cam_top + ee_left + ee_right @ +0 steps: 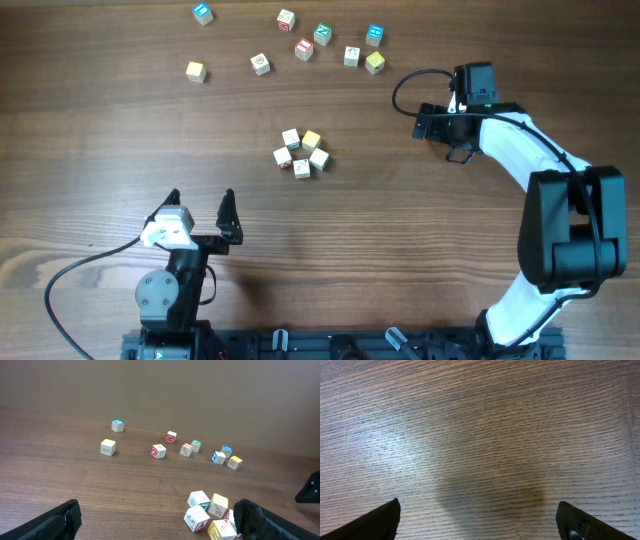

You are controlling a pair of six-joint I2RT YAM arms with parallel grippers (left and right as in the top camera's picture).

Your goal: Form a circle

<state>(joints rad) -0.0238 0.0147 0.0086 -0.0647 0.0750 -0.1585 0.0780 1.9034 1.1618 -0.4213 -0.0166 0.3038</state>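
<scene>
five tiny cubes packed in tight ring, circle (301,152), mid table (100,150); white faces, red and green marks, one pale yellow. loose cubes (304,48) scattered beyond, well apart. left gripper (201,203) near, jaws wide, empty. right gripper (477,517) off to side, spread wide, holding nothing.

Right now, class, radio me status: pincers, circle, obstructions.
Left pincer open, empty. Right pincer open, empty. Circle mid-table, cubes tight. Loose cubes beyond, path clear.
</scene>
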